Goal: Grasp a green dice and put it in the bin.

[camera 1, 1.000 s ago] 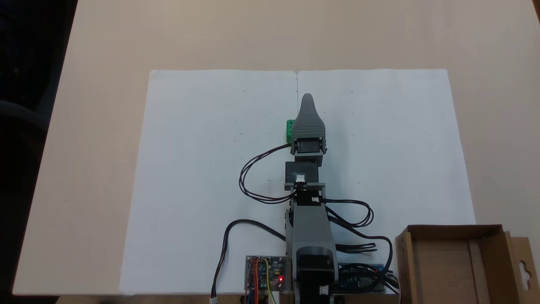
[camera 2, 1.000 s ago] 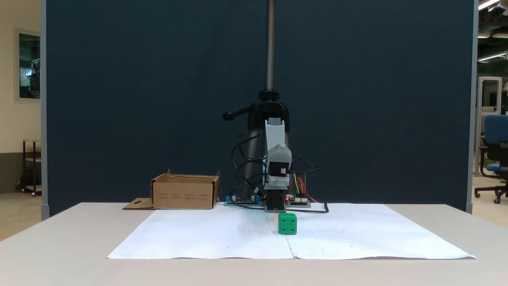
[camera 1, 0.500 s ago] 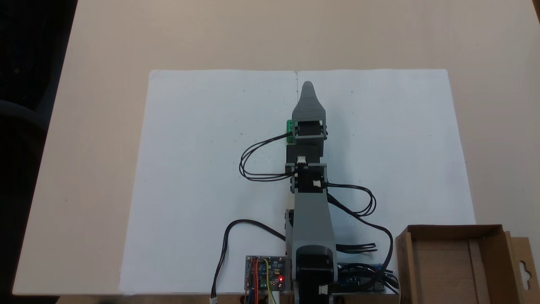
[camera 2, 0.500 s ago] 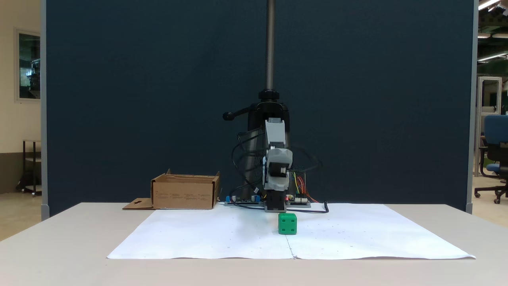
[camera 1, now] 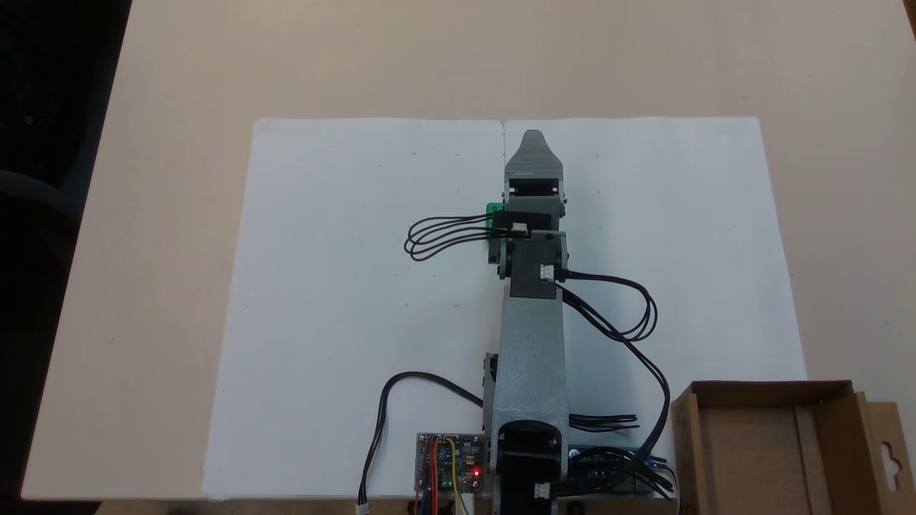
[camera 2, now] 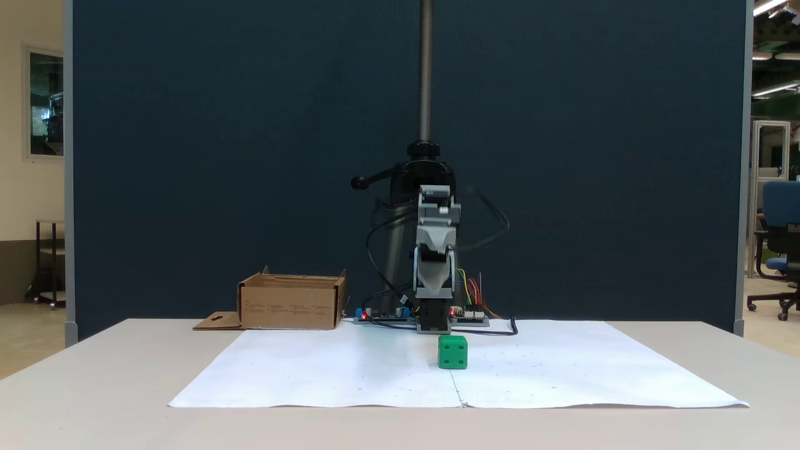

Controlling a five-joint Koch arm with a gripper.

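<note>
Fixed views show my pincer (camera 1: 533, 136) raised over the green dice (camera 2: 452, 351), reaching; it is partly open. Next I must descend around it.

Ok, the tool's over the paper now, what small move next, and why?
Probably lower the tool toward the green dice. The dice sits free on the white paper, well below the raised tool, and from above the arm largely covers it, so they look roughly aligned. The tool is partly open.
</note>
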